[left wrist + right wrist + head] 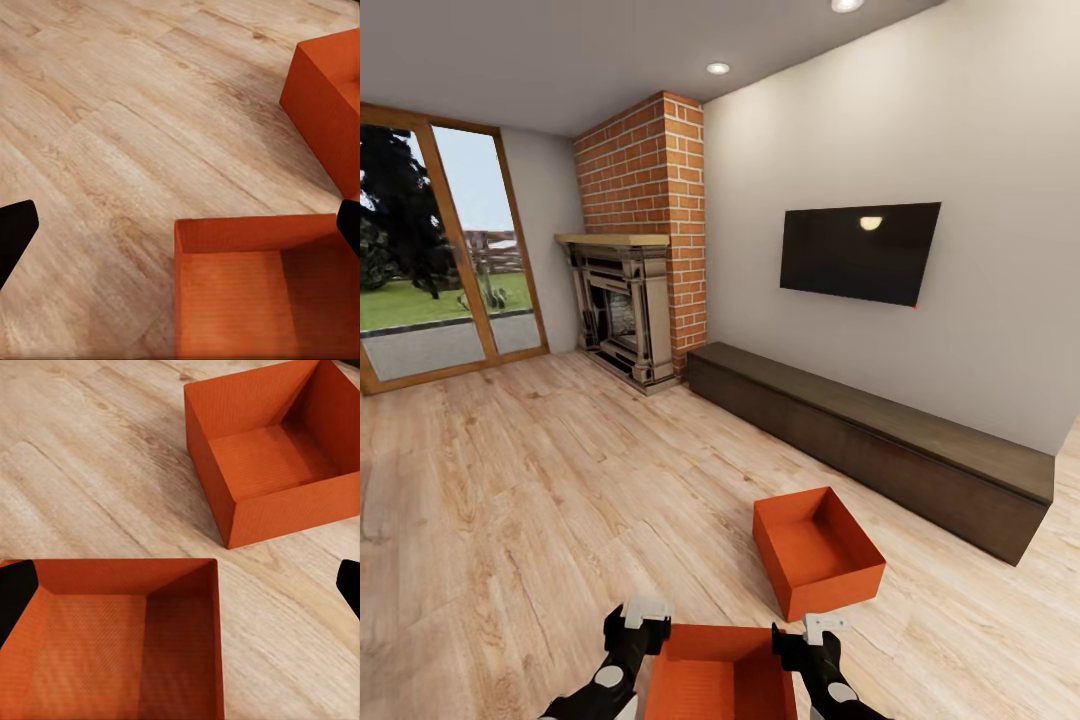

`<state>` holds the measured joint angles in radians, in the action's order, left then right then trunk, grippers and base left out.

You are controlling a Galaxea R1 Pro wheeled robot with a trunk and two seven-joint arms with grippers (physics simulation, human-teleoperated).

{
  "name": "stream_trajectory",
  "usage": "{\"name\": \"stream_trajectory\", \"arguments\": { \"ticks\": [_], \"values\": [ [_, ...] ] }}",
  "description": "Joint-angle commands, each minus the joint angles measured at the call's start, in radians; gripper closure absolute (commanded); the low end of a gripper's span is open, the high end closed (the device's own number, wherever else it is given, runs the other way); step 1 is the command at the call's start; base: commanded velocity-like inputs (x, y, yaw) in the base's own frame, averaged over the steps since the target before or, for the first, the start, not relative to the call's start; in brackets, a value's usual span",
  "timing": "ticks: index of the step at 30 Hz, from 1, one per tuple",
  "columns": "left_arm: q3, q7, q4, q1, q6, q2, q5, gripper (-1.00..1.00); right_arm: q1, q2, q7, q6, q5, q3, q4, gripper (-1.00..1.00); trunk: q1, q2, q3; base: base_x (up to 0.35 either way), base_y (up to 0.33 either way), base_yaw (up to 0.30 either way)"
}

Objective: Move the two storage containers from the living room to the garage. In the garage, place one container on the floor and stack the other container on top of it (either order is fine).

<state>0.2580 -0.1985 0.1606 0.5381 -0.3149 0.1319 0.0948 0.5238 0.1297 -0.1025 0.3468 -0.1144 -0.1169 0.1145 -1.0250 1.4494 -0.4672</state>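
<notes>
In the head view, glass doors (440,260) with wood frames stand at ten o'clock, showing grass and trees outside. To their right, at eleven o'clock, a red brick fireplace (640,250) rises to the ceiling. Past it, at one o'clock, a black wall TV (858,250) hangs over a long dark low cabinet (880,440) that runs along the wall toward three o'clock. Light wood plank floor (510,480) covers the living room.

At the bottom edge, around six o'clock, the near storage container (725,670) sits between the two arms. The left gripper (640,625) is at its left rim and the right gripper (810,640) at its right rim; whether either pincer is open or closed on the wall cannot be told. The wrist views show only dark fingertip edges at the frame sides, with this box's open top (255,292) (112,637) below.

The far storage container (815,550) rests on the planks at about five o'clock, just beyond the near one and apart from it, between the robot and the cabinet.
</notes>
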Motion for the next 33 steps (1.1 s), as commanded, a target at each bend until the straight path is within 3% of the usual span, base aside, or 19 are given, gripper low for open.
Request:
{"name": "stream_trajectory", "arguments": {
  "ticks": [1,33],
  "values": [
    [0.009,-0.004,-0.001,-0.002,-0.004,0.0,0.01,-1.0,0.001,0.0,-0.004,0.003,-0.01,-0.009,-0.001,-1.0,0.0,0.001,-0.001,0.0,0.0,0.0],
    [0.008,-0.004,-0.001,-0.036,-0.01,0.0,0.011,-1.0,0.001,-0.007,-0.019,-0.003,-0.009,-0.004,-0.002,-1.0,0.0,0.001,-0.001,0.0,0.0,0.0]
  ]
}}
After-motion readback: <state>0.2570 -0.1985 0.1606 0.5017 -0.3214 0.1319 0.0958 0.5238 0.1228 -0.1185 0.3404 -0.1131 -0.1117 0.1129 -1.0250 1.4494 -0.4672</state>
